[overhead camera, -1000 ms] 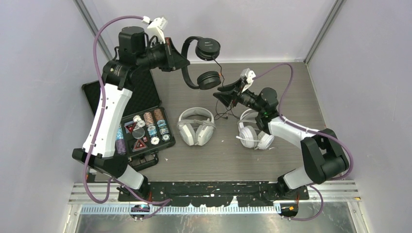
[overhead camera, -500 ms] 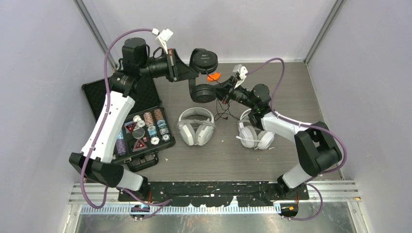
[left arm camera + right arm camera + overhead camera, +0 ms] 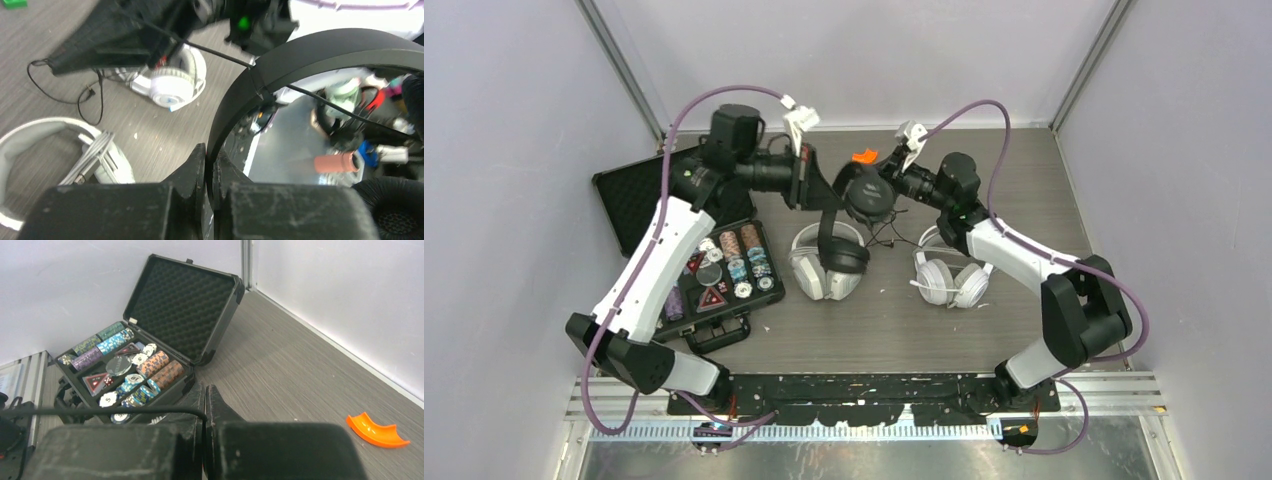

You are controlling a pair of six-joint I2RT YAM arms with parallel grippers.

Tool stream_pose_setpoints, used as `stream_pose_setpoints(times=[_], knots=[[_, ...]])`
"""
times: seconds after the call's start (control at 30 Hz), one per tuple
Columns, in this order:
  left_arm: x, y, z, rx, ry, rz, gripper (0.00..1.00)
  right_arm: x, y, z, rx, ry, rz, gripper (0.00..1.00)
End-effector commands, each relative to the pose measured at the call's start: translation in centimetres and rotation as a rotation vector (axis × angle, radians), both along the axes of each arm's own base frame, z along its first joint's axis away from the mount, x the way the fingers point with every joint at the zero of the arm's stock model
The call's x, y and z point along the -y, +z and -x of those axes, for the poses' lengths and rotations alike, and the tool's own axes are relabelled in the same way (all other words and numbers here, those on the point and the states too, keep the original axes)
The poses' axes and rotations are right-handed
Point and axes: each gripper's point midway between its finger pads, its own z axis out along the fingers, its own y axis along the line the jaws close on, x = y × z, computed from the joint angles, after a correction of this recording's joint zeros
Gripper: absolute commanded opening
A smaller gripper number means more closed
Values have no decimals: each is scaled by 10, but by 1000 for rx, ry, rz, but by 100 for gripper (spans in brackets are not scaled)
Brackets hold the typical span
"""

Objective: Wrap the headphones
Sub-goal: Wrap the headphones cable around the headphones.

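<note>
Grey wood-grain table [image 3: 1064,200] | left hand [image 3: 210,160] clamps smooth black headband [image 3: 310,50] | right hand [image 3: 205,391] pinches thin black cable [image 3: 100,411]

The left arm [image 3: 649,270] and right arm [image 3: 1024,262] share white shell links and black joint housings. A purple cable [image 3: 724,92] trails from each wrist (beside a white camera mount [image 3: 802,118]). The left gripper [image 3: 209,162] is scuffed matte black; a green light [image 3: 243,22] glows on the right arm.
</note>
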Motion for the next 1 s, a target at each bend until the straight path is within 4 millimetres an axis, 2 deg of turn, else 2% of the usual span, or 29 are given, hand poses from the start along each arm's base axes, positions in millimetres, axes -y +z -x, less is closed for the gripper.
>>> stream_pose_setpoints(times=[0.0,0.27,0.4,0.57,0.8,0.97], knots=[[1,-20,27,120,-68,-162,0,14,37,1,39,-18,42,0],[-13,-65,10,142,4,-425,0,21,50,5,-98,-13,107,0],[-27,-93,8,112,24,-565,0,28,46,6,-177,-38,160,0],[-38,-102,1,112,76,-662,0,32,51,7,-259,-56,205,0],[-62,-111,-32,148,209,-863,0,36,46,19,-358,-40,245,0],[-67,-117,-46,157,278,-915,0,39,46,23,-417,-51,274,0]])
